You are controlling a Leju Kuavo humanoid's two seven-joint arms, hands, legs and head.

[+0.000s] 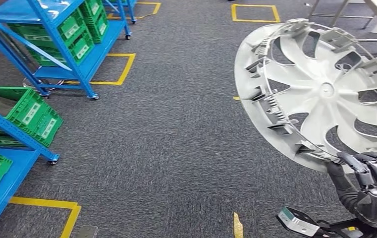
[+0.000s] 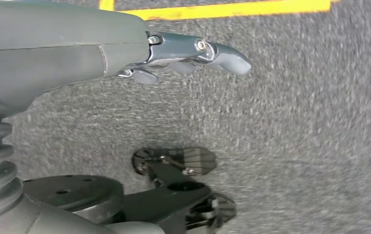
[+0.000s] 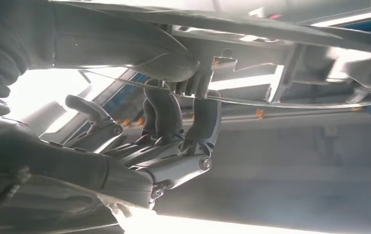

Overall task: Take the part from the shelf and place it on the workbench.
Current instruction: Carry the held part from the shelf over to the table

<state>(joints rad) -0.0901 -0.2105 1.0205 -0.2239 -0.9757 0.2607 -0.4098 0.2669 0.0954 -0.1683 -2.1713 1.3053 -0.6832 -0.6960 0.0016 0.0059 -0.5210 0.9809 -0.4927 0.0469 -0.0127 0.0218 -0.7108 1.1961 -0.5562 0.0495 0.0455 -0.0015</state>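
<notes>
Gripping the near rim at lower right, the right hand [image 1: 369, 173] holds the part [image 1: 320, 94] — a silver-white hubcap, ribbed inner face showing, tilted above grey carpet [image 1: 176, 139]. Left hand [image 2: 173, 53] hangs empty — fingers extended.

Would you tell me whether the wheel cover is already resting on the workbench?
No, the right robot hand holds the white wheel cover by its rim, up above the grey carpet.

Grey carpet floor [image 1: 176, 148] with yellow tape outlines: one box [image 1: 255, 13] far ahead, another [image 1: 119, 69] beside the blue rack. Green crates [image 1: 80, 29] sit on the rack's lower shelves, more green crates [image 1: 32, 116] near left. Metal table legs [image 1: 335, 12] top right.
</notes>
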